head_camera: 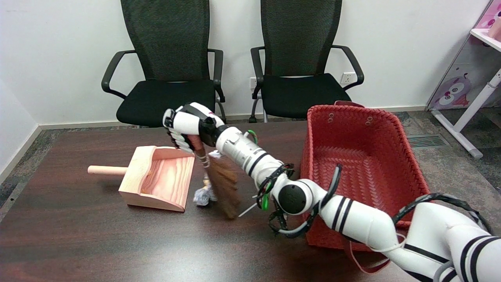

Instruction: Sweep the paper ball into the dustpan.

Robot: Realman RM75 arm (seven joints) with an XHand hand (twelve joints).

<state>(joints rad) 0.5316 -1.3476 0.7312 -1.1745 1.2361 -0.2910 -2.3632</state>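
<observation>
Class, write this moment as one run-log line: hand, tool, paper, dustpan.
right hand: grips broom handle | broom: bristles on table, behind paper balls | paper ball: at dustpan mouth, not inside | dustpan: mouth facing broom

Your broom (223,184) covers most of the paper balls; only one paper ball (202,197) shows whole at its nine o'clock, a white scrap (215,154) peeks at twelve; whether bristles touch the ball you cannot tell; the right hand (184,126) hides the broom's handle; your right arm (450,239) runs off at five o'clock.
</observation>
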